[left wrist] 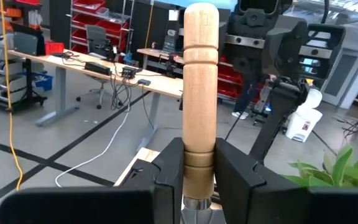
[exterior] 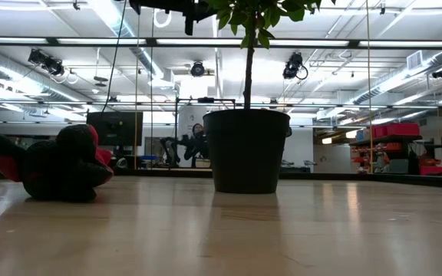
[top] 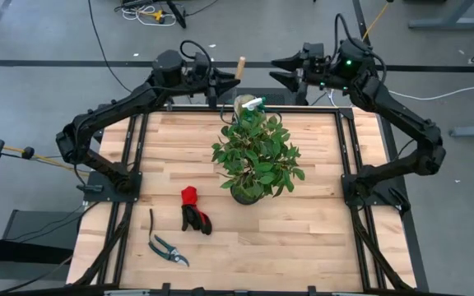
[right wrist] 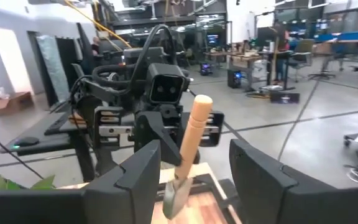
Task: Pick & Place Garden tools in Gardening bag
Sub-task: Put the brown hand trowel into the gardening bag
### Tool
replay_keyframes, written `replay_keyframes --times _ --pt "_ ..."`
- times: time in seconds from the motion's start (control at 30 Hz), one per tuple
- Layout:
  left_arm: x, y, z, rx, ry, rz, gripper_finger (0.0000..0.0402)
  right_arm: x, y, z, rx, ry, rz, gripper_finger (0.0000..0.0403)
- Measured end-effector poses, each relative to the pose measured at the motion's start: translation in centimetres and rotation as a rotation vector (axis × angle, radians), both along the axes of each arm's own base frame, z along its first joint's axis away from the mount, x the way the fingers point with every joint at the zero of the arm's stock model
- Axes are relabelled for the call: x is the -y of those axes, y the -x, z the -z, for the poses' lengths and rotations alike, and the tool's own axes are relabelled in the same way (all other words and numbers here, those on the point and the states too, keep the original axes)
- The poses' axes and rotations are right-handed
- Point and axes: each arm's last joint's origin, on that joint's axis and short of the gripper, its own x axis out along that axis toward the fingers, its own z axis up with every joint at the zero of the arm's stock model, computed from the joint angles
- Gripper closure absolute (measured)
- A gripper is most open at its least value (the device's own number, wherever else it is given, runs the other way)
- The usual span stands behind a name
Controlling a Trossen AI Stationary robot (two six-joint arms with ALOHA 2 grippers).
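Our left pincer [left wrist: 199, 177] grips the trowel [top: 239, 67] by its wooden handle, at the worktop's [top: 319, 238] far edge; keep it upright over the bag [top: 245, 104]. Right pincer [top: 285, 69] is moving, open.

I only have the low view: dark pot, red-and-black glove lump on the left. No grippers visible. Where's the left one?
Observer: The left gripper is raised at the table's far edge, shut on a wooden-handled metal trowel.
Operator: Right one?
Observer: The right gripper is also at the far edge, open and empty, facing the left one.
Operator: Anything else left on the table?
Observer: Dark pruning shears lie near the front edge, beside the red-and-black gloves.
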Motion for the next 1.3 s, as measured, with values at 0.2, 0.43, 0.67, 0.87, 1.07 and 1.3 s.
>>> replay_keyframes --times 0.2,0.43,0.67,0.87,1.07,1.3 --pt "0.1 0.0 0.0 -0.001 -0.006 0.027 0.0328 0.6 -2.0 0.8 0.029 -0.046 -0.046 0.0206" --pt "0.2 0.0 0.0 -0.001 -0.023 0.062 0.0326 2.0 -4.0 1.9 0.064 -0.099 -0.052 0.0171" --pt "0.4 -0.1 0.0 -0.002 -0.023 0.076 0.0327 2.7 -5.6 2.4 0.125 -0.123 -0.150 0.0131" --pt "0.4 -0.1 0.0 -0.002 -0.023 0.076 0.0328 2.6 -7.1 3.4 0.126 -0.143 -0.181 0.0127" --pt "0.4 -0.1 0.0 -0.001 -0.019 0.080 0.0326 2.3 -7.9 3.8 0.124 -0.143 -0.197 0.0134" --pt "1.0 -0.5 0.0 -0.001 -0.018 0.103 0.0326 2.3 -7.9 3.6 0.141 -0.141 -0.200 0.0144"
